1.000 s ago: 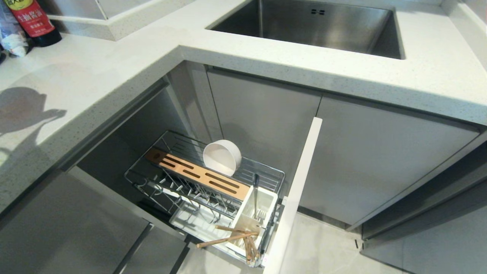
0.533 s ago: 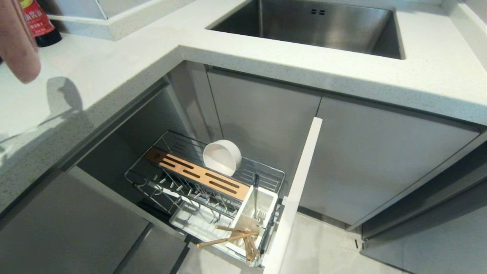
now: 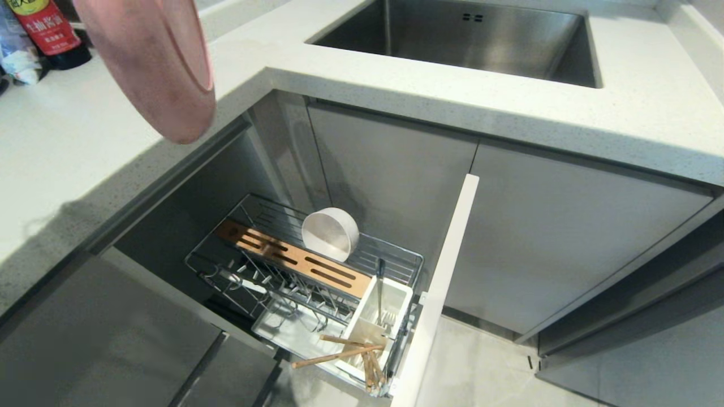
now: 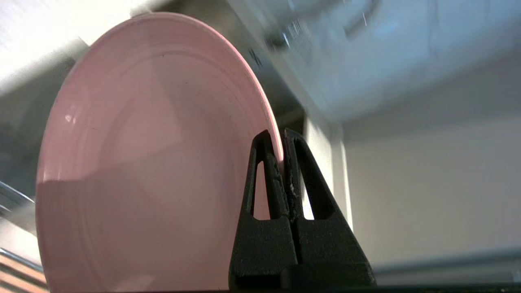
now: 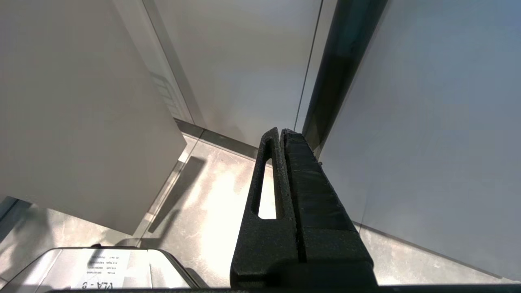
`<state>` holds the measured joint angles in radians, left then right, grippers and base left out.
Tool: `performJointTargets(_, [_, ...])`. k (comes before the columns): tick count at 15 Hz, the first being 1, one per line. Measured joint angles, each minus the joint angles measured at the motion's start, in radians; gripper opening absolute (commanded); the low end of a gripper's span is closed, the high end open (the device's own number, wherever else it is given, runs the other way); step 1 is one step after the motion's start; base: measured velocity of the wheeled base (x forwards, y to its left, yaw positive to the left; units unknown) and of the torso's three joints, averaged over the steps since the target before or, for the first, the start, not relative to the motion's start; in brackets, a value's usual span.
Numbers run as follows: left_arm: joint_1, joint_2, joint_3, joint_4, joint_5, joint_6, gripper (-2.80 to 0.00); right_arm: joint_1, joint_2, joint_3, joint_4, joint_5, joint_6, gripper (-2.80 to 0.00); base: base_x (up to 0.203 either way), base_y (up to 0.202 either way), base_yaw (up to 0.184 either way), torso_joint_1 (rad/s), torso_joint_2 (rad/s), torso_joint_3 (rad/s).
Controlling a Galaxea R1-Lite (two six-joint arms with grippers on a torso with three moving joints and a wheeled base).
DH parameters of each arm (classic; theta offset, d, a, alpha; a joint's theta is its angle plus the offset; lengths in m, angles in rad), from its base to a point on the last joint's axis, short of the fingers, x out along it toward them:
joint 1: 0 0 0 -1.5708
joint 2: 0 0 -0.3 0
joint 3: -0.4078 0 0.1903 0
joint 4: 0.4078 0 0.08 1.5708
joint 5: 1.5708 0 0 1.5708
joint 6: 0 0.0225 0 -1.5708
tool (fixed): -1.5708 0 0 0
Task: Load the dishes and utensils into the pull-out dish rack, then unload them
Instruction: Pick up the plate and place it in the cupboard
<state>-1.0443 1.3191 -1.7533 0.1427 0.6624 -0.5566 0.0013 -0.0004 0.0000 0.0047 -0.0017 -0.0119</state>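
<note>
Pink plate (image 3: 153, 62) up at far left, above the counter, pinched at its rim by my left gripper (image 4: 283, 140). Risk: thin edge hold, plate may swing or slip toward the dish rack (image 3: 305, 282) below. Right gripper (image 5: 281, 134) clenched empty, parked by the cabinets.

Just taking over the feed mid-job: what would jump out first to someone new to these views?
A large round pink plate hangs tilted over the white counter corner, clamped at its rim by the left gripper. Below, the pulled-out chrome wire dish rack holds a small cream-white bowl, with wooden chopsticks in its white caddy.
</note>
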Motion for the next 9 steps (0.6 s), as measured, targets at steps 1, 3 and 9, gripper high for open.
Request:
performJointTargets(1, [-0.023,0.003,0.039,-0.025,0.001,0.000,-2.80,0.000,0.000,0.000,0.000,0.000,0.000,-2.80,0.000,0.000,0.000,0.000,0.00,0.000])
performJointTargets(3, [-0.041,0.013,0.122,-0.095,0.001,0.004,-2.80,0.000,0.000,0.000,0.000,0.000,0.000,-2.80,0.000,0.000,0.000,0.000,0.00,0.000])
performJointTargets(9, [-0.035,0.045,0.433,-0.331,0.064,0.013,-2.80,0.000,0.000,0.000,0.000,0.000,0.000,-2.80,0.000,0.000,0.000,0.000,0.00,0.000])
